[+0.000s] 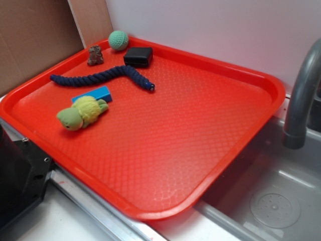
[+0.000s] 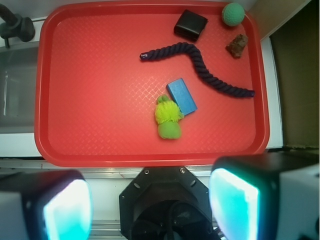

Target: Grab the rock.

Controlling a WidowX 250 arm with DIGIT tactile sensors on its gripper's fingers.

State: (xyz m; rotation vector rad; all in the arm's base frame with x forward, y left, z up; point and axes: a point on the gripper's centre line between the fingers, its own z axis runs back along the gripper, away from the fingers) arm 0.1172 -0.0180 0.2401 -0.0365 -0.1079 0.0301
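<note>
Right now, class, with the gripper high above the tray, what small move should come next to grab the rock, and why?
Probably carry the open gripper toward the tray's far corner, over the rock, which lies untouched between the green ball and the rope.

My fingers are just two blurry cyan-lit blobs at the bottom of the wrist view, but the broad gap between them shows they sit wide open. In the exterior view my arm is only a dark chunk chopped off at the lower left corner. The faucet runs out the right edge. The blue block is half hidden behind the plush toy.
</note>
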